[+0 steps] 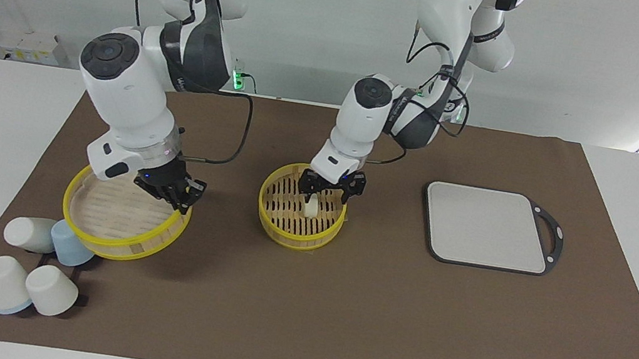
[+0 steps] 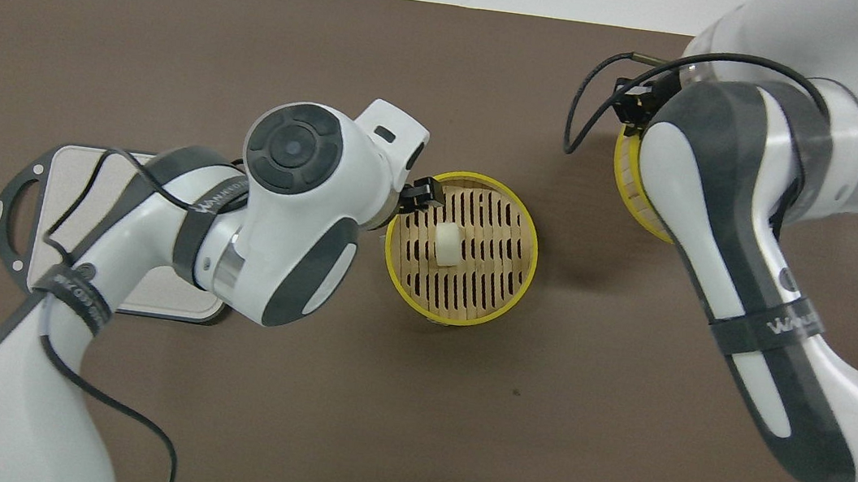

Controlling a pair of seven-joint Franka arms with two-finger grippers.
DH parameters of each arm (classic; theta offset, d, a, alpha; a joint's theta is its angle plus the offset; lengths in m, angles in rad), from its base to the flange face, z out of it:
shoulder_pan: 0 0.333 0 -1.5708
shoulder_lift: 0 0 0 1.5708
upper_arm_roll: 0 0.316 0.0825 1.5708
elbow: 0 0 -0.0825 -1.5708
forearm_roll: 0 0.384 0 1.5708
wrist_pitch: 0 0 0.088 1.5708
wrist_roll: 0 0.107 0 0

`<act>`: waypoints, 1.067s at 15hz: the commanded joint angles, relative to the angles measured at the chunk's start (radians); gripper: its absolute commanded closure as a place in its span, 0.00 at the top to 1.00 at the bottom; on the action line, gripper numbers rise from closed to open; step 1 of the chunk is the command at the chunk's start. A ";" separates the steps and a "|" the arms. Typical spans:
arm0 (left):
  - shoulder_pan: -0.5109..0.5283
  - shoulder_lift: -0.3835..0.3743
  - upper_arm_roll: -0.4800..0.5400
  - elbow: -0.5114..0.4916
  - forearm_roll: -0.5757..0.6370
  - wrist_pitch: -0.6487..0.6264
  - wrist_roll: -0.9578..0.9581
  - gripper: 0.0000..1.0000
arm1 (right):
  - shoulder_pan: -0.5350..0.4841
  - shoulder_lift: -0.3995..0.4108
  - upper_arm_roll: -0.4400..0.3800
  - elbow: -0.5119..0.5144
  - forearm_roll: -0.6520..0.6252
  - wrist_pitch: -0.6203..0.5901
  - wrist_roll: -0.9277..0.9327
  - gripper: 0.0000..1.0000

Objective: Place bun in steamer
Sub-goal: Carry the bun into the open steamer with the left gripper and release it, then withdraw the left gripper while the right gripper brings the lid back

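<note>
Here, the small cream-white rounded dough bun (image 1: 311,206) (image 2: 447,243) rests on the slatted floor of the round, yellow-rimmed bamboo steamer basket (image 1: 286,235) (image 2: 524,265), which sits open in the middle of the brown mat (image 1: 297,328) (image 2: 297,380) covering the counter. The left gripper (image 1: 331,192) hangs well above the bun and off to one side, its black fingers spread apart and holding nothing. Toward the right arm's end, the right gripper (image 1: 178,191) is clamped on the rim of the yellow-rimmed slatted steamer lid (image 1: 117,219) (image 2: 635,193), holding it tilted above the mat. Beside the lid lie four pale upturned cups (image 1: 31,263). Toward the left arm's end, a grey cutting board with a black rim (image 1: 486,227) (image 2: 69,172) lies flat.
</note>
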 commanded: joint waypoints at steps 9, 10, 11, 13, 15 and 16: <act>0.456 -0.214 0.004 -0.018 -0.002 -0.341 0.544 1.00 | 0.390 0.043 0.000 -0.037 -0.028 0.052 0.377 0.00; 0.496 -0.222 0.004 -0.016 0.000 -0.355 0.594 1.00 | 0.404 0.042 0.000 -0.039 -0.029 0.043 0.357 0.00; 0.523 -0.225 0.004 -0.015 0.001 -0.365 0.631 1.00 | 0.417 0.042 0.000 -0.042 -0.031 0.040 0.333 0.00; 0.553 -0.231 0.007 -0.012 0.039 -0.384 0.666 1.00 | 0.436 0.046 -0.002 -0.048 -0.049 0.040 0.291 0.00; 0.553 -0.233 0.004 -0.012 0.113 -0.385 0.671 1.00 | 0.456 0.054 0.000 -0.059 -0.087 0.055 0.271 0.00; 0.554 -0.233 0.005 -0.010 0.116 -0.387 0.671 1.00 | 0.457 0.056 0.000 -0.070 -0.089 0.064 0.257 0.00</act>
